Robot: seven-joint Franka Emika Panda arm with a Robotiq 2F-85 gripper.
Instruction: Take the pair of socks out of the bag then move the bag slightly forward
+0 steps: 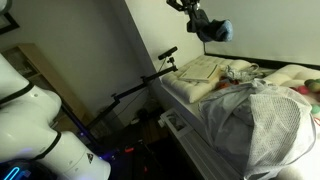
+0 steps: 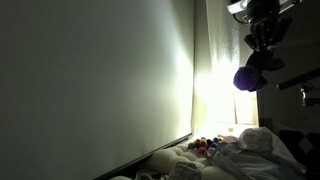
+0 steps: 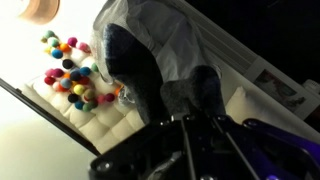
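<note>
Pair of socks (image 1: 220,31) is held pinched between the fingers of the gripper (image 1: 208,25), with the mesh laundry bag (image 1: 268,125) seen lying well below it.

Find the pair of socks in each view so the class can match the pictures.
Exterior view: pair of socks, top, right of centre, hanging from the gripper.
Exterior view: upper right, dark against the glow.
Wrist view: dark bundle near centre.
Shared landmark: the bag beneath them.
</note>
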